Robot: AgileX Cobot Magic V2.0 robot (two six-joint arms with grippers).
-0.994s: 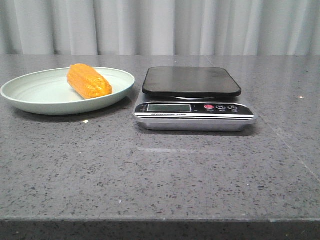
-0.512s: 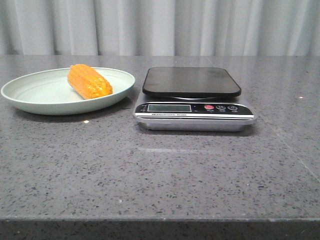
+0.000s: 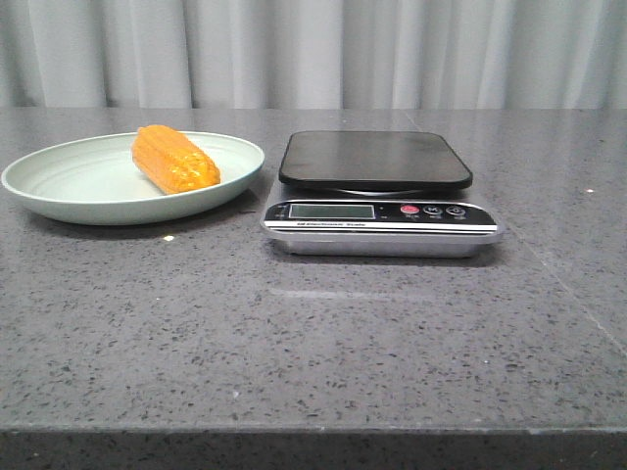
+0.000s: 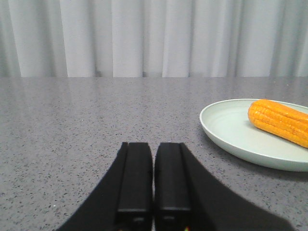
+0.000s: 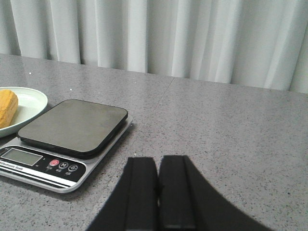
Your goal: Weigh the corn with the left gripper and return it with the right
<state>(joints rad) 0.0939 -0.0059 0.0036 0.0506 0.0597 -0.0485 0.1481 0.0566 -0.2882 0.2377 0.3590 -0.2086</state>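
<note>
The corn, a stubby orange-yellow cob, lies on the pale green plate at the left of the table; it also shows in the left wrist view and partly in the right wrist view. The kitchen scale stands just right of the plate with nothing on its black platform. My left gripper is shut and empty, low over the table, short of the plate. My right gripper is shut and empty, beside the scale's near corner. Neither gripper appears in the front view.
The grey speckled table ends at a front edge near the camera. White curtains hang behind the table's far edge. The scale's display and buttons face the front.
</note>
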